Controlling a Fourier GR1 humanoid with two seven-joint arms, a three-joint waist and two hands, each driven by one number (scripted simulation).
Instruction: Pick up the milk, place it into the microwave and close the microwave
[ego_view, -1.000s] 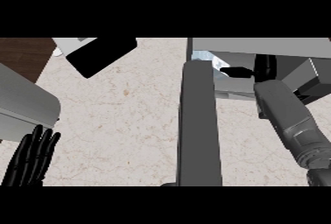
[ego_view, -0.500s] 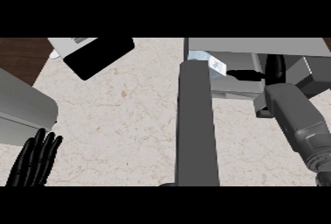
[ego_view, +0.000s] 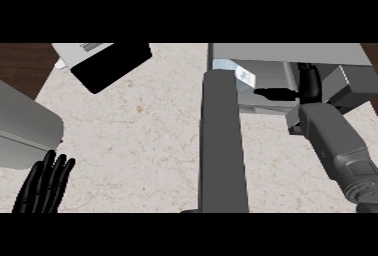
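The milk carton (ego_view: 242, 75), white with a small printed label, stands inside the open microwave (ego_view: 288, 51) at the top right. The microwave's door (ego_view: 224, 150) is swung open and shows edge-on as a long grey bar down the middle of the view. My right hand (ego_view: 304, 89) reaches into the cavity just right of the carton. Its fingers point away from me and the thumb sticks out left toward the carton without curling round it. My left hand (ego_view: 44, 186) rests open at the lower left, fingers up.
A black-and-white flat item (ego_view: 109, 62) lies at the counter's far left corner. A grey appliance (ego_view: 22, 127) juts in from the left edge above my left hand. The grey block at the right is the microwave's control-panel side. Speckled countertop (ego_view: 133, 130) lies between appliance and door.
The carton stayed in place in the microwave, and my right hand's fingers have come off it. My left hand has sunk slightly toward the lower edge.
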